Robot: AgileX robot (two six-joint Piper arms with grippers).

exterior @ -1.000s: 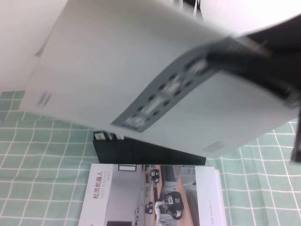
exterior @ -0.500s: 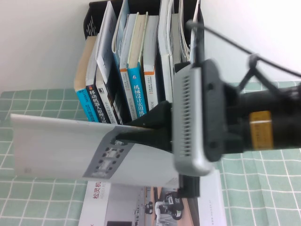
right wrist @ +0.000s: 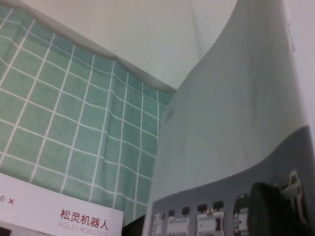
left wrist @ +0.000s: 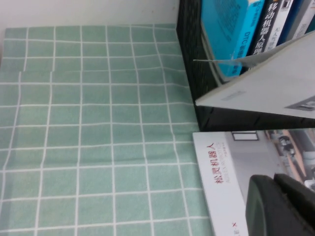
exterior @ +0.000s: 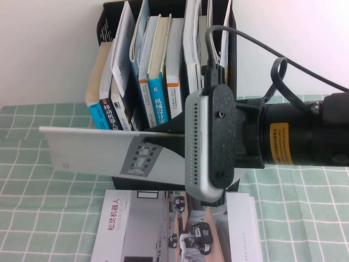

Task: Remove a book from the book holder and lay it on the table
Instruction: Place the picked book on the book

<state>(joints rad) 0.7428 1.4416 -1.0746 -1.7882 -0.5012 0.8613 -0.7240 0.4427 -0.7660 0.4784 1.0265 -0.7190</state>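
Lowered from its earlier height, the right gripper (exterior: 163, 143) pinches the book (exterior: 98, 152) at its grey-patterned edge, fingers closed on thin, smooth, slightly bowed white paper. Just behind the fingers stands the black slotted book holder (exterior: 232, 60); below them a glossy grey-photo booklet (exterior: 163, 229) lies on the gridded green cloth table (exterior: 32, 218). Beside the booklet, the left gripper (left wrist: 288, 206) hovers, its finger state unclear.

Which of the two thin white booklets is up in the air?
The grey-patterned booklet, held by the right gripper before the book holder. The red-titled booklet lies flat on the table, by the left gripper.
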